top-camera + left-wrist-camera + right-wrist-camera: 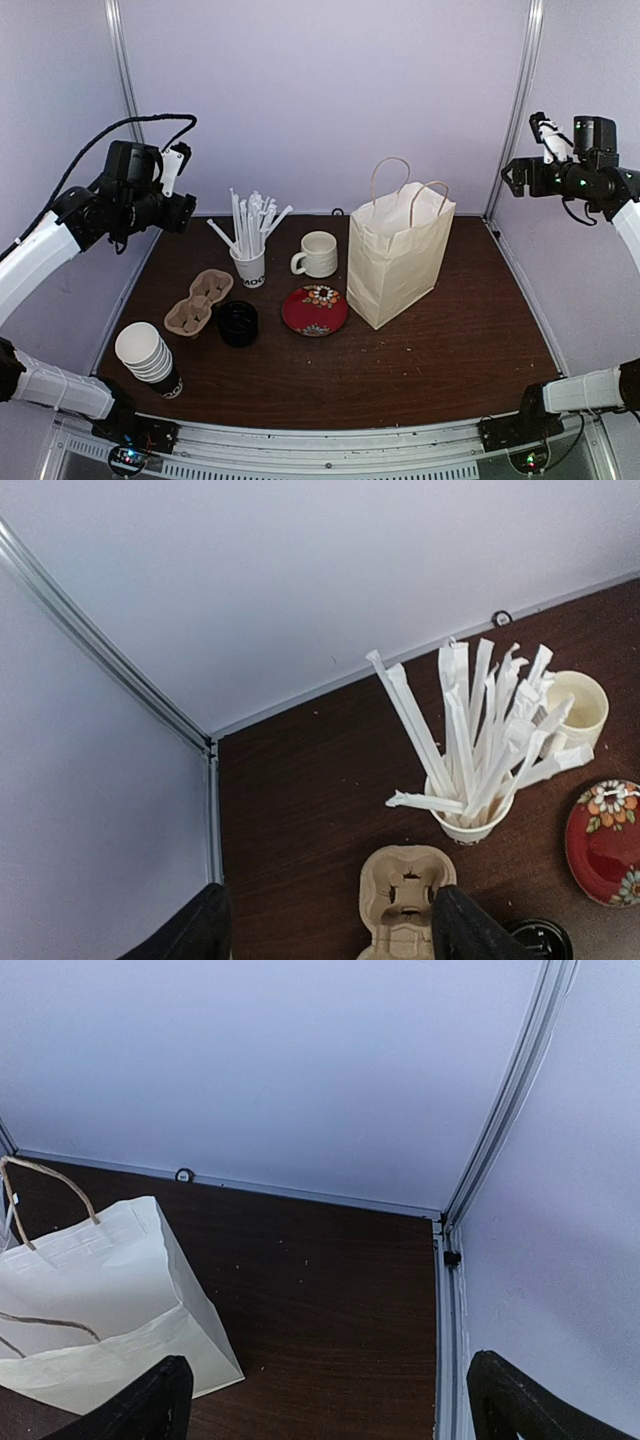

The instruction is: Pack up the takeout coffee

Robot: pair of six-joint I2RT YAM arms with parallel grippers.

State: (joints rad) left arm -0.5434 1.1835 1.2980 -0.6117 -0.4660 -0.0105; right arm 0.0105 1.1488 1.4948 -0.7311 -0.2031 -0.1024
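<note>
Nearest, front-left of the tabletop (pixel 430 370): nested paper cups (pixel 148 355), mouth up, black outside with white lettering, white inside, no lid on. Just behind and right of them: black lid (pixel 238 322), round and low. Could be a stack of lids or a capped cup, cannot tell from above. Just beside it on the left: cardboard carrier (pixel 200 302), two wells, both vacant. Right of the lid: red plate (pixel 315 310).

Handling, as a guess: light, thin-walled, easy to dent under a hard squeeze. Probably waxy and a bit slippery. Nested, so may lift as one clump. Best taken across the body just under the rolled rim, with a gentle squeeze; avoid pinching mid-wall. Lid looks like stiffer plastic, shallow, better taken by the edge.

Further back: paper bag (pixel 398 255), upright, mouth wide, handles up. Looks like the destination. Floppy, may tip if bumped. Left of it: cream mug (pixel 318 254), then straw cup (pixel 250 262), neither part of the job.

Farthest, high at the back corners: left tool (pixel 330 895) spread wide, holding nothing, looking down on carrier and straws. Right tool (pixel 330 1360) likewise spread, holding nothing, over the far right corner beside the bag. Both well apart from the cups.
</note>
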